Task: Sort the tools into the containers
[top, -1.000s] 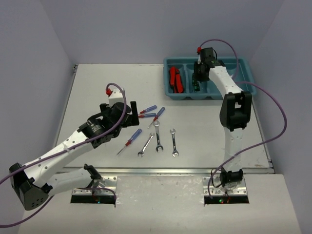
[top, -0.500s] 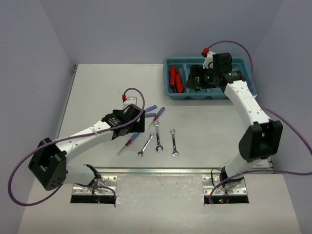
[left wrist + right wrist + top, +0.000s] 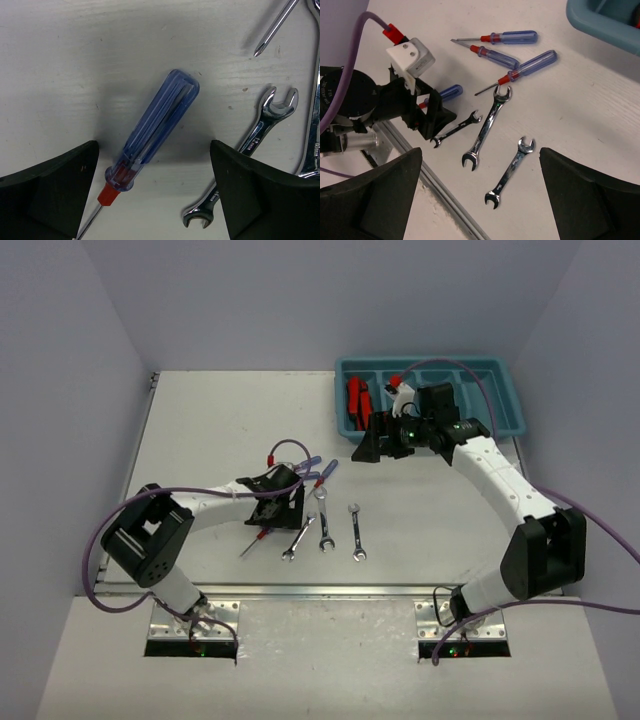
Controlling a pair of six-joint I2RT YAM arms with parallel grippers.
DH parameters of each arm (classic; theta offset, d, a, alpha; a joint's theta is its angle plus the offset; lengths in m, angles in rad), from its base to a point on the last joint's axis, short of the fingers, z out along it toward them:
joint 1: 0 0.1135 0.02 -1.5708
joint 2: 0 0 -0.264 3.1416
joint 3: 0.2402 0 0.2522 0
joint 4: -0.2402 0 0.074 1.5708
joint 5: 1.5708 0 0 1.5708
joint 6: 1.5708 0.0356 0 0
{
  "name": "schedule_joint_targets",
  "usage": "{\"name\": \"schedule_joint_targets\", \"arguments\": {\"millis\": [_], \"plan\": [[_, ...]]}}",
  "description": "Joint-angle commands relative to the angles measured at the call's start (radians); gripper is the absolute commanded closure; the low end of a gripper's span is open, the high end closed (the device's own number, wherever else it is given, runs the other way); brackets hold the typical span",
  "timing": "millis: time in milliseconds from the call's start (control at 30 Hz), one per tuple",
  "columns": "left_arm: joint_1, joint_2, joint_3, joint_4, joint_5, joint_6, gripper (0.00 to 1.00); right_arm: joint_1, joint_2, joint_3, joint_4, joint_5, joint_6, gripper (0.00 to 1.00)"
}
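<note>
Moved: left gripper [image 3: 154, 165] has dropped onto the loose tools; right gripper [image 3: 481, 150] has backed out of the teal-blue four-compartment plastic tray [image 3: 430, 364].
Left gripper: jaws wide, straddling a clear blue-handled screwdriver with a red collar [image 3: 155, 120] that lies flat on the white table [image 3: 200, 420]; not gripped.
Right gripper: jaws spread wide, nothing between them, above the table just in front of the tray.
Tray: far right; red-and-black folding knives [image 3: 358, 402] in its leftmost compartment.
Silver open-end wrenches [image 3: 486, 126]: three, on the table right of the left gripper.
</note>
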Motion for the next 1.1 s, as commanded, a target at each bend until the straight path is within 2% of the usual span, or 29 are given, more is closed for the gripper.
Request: {"name": "schedule_joint_targets", "arguments": {"millis": [0,100,133,200,233,300,533,633,700,800,867,900,1067], "plan": [[0.009,0.023,-0.044,0.058,0.055,-0.015,0.19,0.026,-0.04,-0.012,0.077,-0.059,0.013,0.01],[0.009,0.017,-0.063,0.049,0.046,-0.029,0.45,0.029,-0.049,-0.03,0.102,-0.081,0.039,0.01],[0.009,0.017,-0.068,0.049,0.036,-0.037,0.62,0.03,-0.059,-0.037,0.112,-0.089,0.044,0.01],[0.011,0.016,-0.08,0.048,0.03,-0.052,0.85,0.03,-0.07,-0.064,0.147,-0.109,0.058,0.01],[0.011,0.014,-0.084,0.048,0.026,-0.058,0.93,0.03,-0.075,-0.073,0.16,-0.113,0.064,0.01],[0.009,-0.003,-0.088,0.047,0.007,-0.067,0.99,0.03,-0.074,-0.071,0.162,-0.122,0.066,0.01],[0.009,-0.155,-0.068,-0.004,-0.063,-0.127,1.0,0.038,-0.059,-0.141,0.272,-0.281,0.116,0.01],[0.01,-0.284,-0.063,0.019,-0.051,-0.172,1.0,0.082,-0.045,-0.227,0.375,-0.341,0.165,0.01],[0.011,-0.36,-0.071,0.079,-0.013,-0.223,1.0,0.13,-0.023,-0.285,0.55,-0.378,0.226,0.01],[0.009,-0.443,-0.073,0.137,0.03,-0.278,1.0,0.202,-0.013,-0.367,0.75,-0.361,0.334,0.01],[0.01,-0.493,-0.084,0.238,0.065,-0.341,1.0,0.263,0.006,-0.459,1.012,-0.315,0.467,0.01],[0.011,-0.509,-0.09,0.274,0.077,-0.362,1.0,0.29,0.016,-0.475,1.068,-0.29,0.493,0.01],[0.009,-0.544,-0.113,0.419,0.164,-0.464,1.0,0.408,0.085,-0.428,1.085,-0.166,0.483,0.16]]}}
